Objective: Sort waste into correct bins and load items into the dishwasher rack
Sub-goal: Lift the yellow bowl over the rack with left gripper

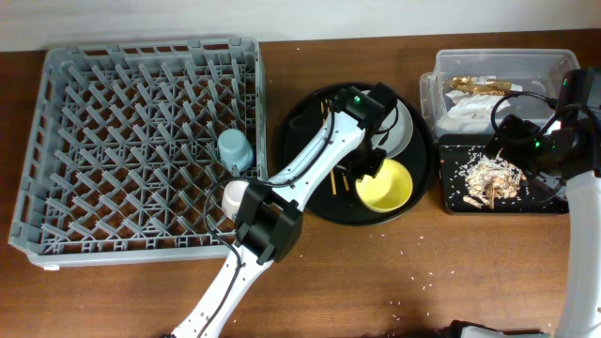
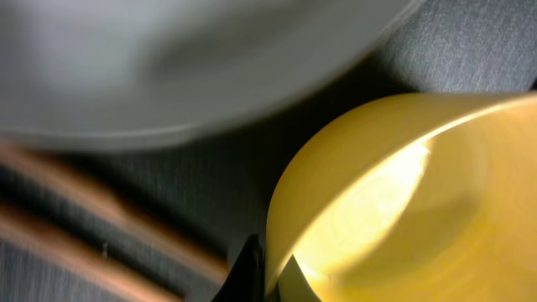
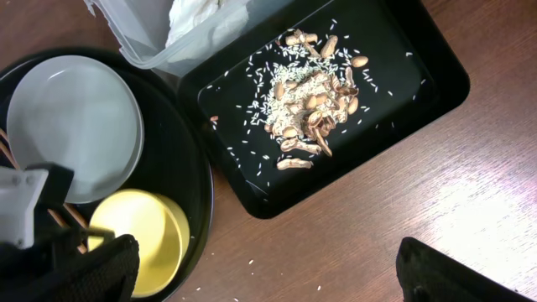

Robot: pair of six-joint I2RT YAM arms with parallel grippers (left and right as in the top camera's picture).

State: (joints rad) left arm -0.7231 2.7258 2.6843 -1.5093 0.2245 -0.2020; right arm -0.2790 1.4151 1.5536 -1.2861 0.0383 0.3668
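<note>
My left gripper (image 1: 368, 167) is shut on the back-left rim of the yellow bowl (image 1: 385, 185), one finger inside and one outside (image 2: 270, 275). The bowl (image 2: 403, 201) sits on the round black tray, beside the grey-green plate (image 1: 399, 127) and the chopsticks (image 1: 336, 174). My right gripper (image 3: 268, 277) is open and empty, hovering near the shallow black tray (image 1: 451, 202) that holds food scraps (image 1: 490, 178). The clear tub (image 1: 554, 64) holds the gold wrapper (image 1: 479, 86) and napkins (image 1: 465, 108). The blue cup (image 1: 235, 148) stands in the grey rack (image 1: 56, 141). The pink cup (image 1: 230, 195) is partly hidden under my left arm.
The large round black tray (image 1: 300, 141) lies between the rack and the bins. Rice grains are scattered on the wooden table in front of the black tray (image 3: 310, 260). The right wrist view also shows the plate (image 3: 75, 126) and bowl (image 3: 138, 239).
</note>
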